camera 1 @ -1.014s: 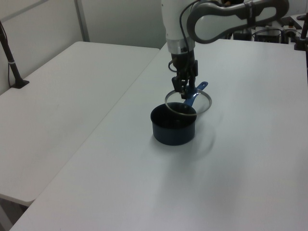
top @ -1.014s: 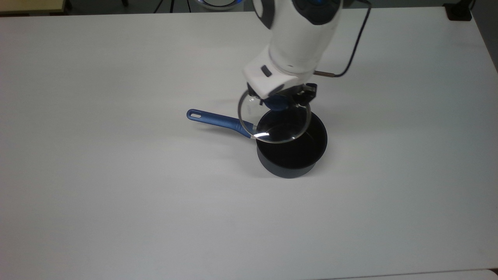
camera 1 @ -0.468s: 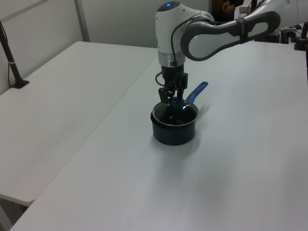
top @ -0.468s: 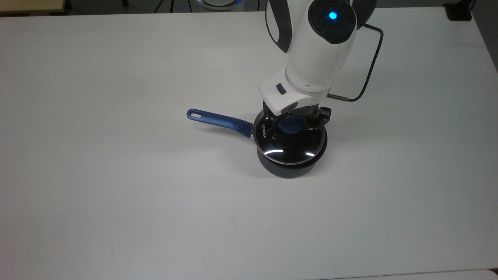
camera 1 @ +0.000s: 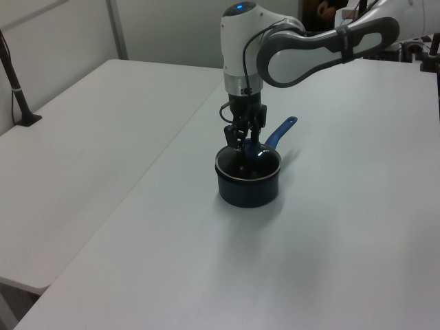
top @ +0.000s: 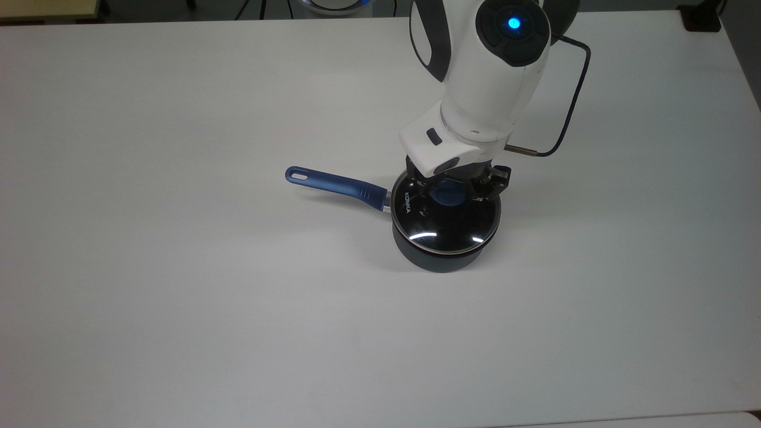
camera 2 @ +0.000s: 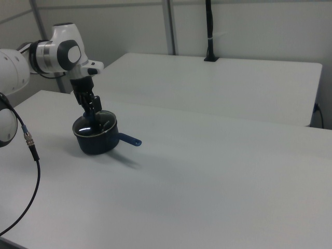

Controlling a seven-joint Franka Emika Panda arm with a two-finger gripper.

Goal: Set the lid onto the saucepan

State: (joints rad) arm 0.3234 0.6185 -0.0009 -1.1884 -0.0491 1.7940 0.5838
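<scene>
arm comes in from the top view's upper edge, wrist pointing straight down over the pot, blue status light on the last joint facing up. gripper (top: pixel 450 189) sits right at the blue knob of the lid (top: pixel 446 229), dark fingers (top: pixel 417 189) either side of the knob; looks spread a bit off the knob but can't tell for sure whether it's clamping or let go. lid lies flat on the rim of the saucepan (top: pixel 437 258), seated, "konka" text at the top view's left edge of the glass near the handle root. saucepan handle points to the top view's left, slightly up, flat over the white table (top: pixel 178 297). in the left view gripper (camera 1: pixel 243 143) is vertical above the saucepan (camera 1: pixel 247 189). right view: same, gripper (camera 2: pixel 91 112) over the saucepan (camera 2: pixel 96 142). count: one arm, one lid, one saucepan, one black cable (top: pixel 574 113) looping off the wrist.
</scene>
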